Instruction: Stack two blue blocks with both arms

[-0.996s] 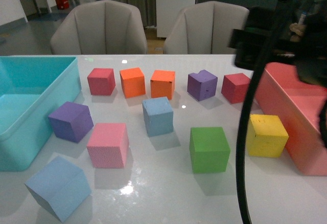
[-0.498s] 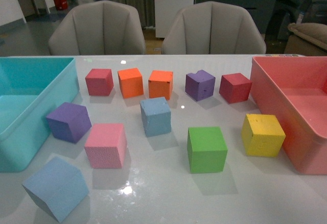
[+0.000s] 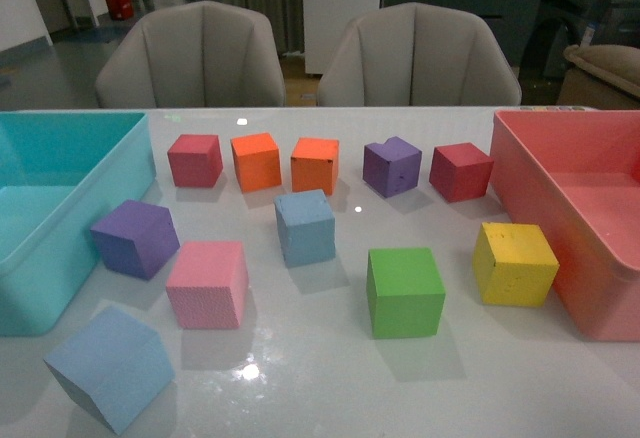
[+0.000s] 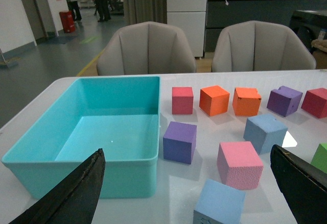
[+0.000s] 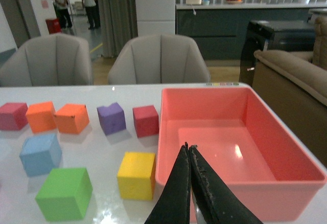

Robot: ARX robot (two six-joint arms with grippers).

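Note:
Two blue blocks lie apart on the white table. One blue block (image 3: 305,226) sits mid-table; it also shows in the left wrist view (image 4: 264,132) and the right wrist view (image 5: 40,154). The other blue block (image 3: 108,366) lies tilted at the front left, near the left wrist camera (image 4: 219,203). My left gripper (image 4: 186,151) is open wide and empty, above the table beside the teal bin. My right gripper (image 5: 188,146) is shut on nothing, over the near rim of the red bin. Neither arm shows in the front view.
The teal bin (image 3: 60,208) stands at the left and the red bin (image 3: 570,218) at the right. Red, orange, purple, pink (image 3: 207,283), green (image 3: 404,291) and yellow (image 3: 514,263) cubes are scattered around the blue ones. Two chairs stand behind the table.
A second ago a black arm and its cable covered the right side of the front view; it has since moved out of view. The blocks have not moved.

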